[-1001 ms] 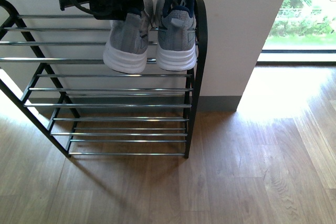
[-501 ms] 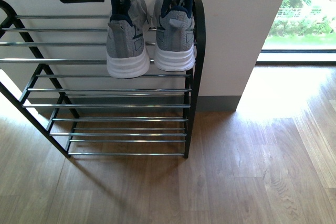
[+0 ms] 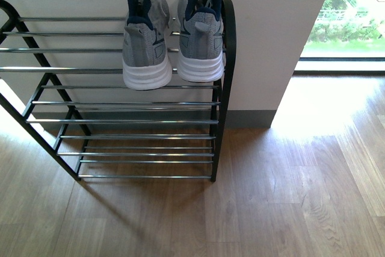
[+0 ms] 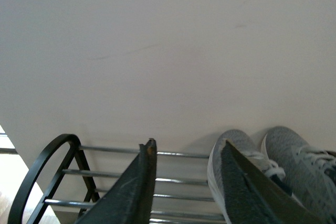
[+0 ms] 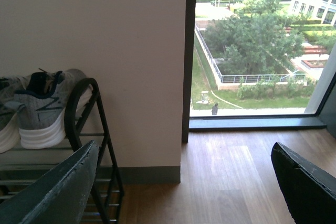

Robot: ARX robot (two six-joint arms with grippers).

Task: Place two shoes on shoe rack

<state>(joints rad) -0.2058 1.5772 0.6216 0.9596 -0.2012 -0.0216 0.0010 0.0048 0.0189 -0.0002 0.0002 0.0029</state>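
Sitting heels-out atop the rack [image 3: 221, 124], both shoes [image 3: 146, 46] lay just right of your parted, empty left jaws, the right jaws wide open, empty, farther off.

Grey sneakers [image 3: 174, 37] atop black rack [image 3: 227, 58]

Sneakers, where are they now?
In the front view, the left sneaker and right sneaker sit side by side on the rack's top tier, at its right end, heels facing us.
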